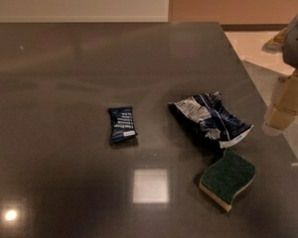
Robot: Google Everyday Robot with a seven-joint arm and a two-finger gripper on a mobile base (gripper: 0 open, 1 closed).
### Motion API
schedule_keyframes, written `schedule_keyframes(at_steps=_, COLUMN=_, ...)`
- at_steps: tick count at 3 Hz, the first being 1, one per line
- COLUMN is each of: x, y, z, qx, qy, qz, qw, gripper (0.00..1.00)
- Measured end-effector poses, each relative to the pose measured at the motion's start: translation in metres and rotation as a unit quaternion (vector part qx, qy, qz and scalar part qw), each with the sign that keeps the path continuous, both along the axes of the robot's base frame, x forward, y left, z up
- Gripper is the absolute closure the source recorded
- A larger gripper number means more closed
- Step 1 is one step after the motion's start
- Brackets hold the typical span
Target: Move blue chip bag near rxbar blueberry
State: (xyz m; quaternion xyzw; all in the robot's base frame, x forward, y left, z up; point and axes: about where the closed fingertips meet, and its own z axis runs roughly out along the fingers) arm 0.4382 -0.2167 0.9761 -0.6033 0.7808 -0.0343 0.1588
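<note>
Nearest the camera, a green-topped sponge is seen lying on the table, just beside the near edge of the blue chip bag. The rxbar blueberry is laid flat to the bag's left, apart from it. The hand is seen past the table's right edge, well apart from both; it is wide open.

my gripper at the right edge is cream under a grey arm. the blue chip bag is dark blue with silver-white patches and a white edge, the rxbar blueberry dark blue with white text lines. the sponge is green over pale yellow, on a glossy dark grey table.
</note>
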Motion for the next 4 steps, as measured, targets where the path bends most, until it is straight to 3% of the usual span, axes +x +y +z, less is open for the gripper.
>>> schedule_keyframes(at_steps=1, x=0.0, y=0.0, z=0.001, qx=0.0, qy=-0.001, qz=-0.001, qw=1.0, gripper=0.0)
schedule_keyframes(at_steps=2, x=0.014, y=-0.001, z=-0.012, qx=-0.001, qy=0.026, qz=-0.03, qw=0.9992, gripper=0.0)
schedule_keyframes(at_steps=3, x=0.038, y=0.0, z=-0.041, qx=-0.005, qy=0.062, qz=-0.091, qw=0.9939, gripper=0.0)
schedule_keyframes(at_steps=4, x=0.053, y=0.001, z=-0.068, qx=-0.004, qy=0.081, qz=-0.16, qw=0.9838, gripper=0.0)
